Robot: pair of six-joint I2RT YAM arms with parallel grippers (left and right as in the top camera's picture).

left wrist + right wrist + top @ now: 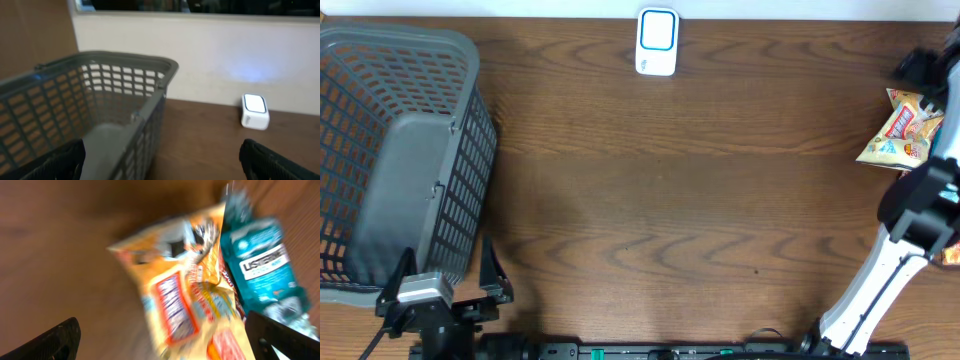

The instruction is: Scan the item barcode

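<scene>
The item, a yellow snack bag (900, 130), lies at the table's far right edge. In the right wrist view the bag (185, 295) is blurred and fills the middle; I cannot make out a barcode. My right gripper (165, 335) hangs over it, open, its fingers wide apart and touching nothing. The white scanner (657, 42) with a blue-lit face stands at the back centre, also seen as the scanner (255, 111) against the wall. My left gripper (162, 160) stays open and empty at the front left, beside the basket.
A grey mesh basket (380, 110) takes up the left side, its rim (125, 59) close in front of the left wrist. A teal Listerine packet (262, 265) lies against the snack bag. The right arm (890, 270) runs up the right edge.
</scene>
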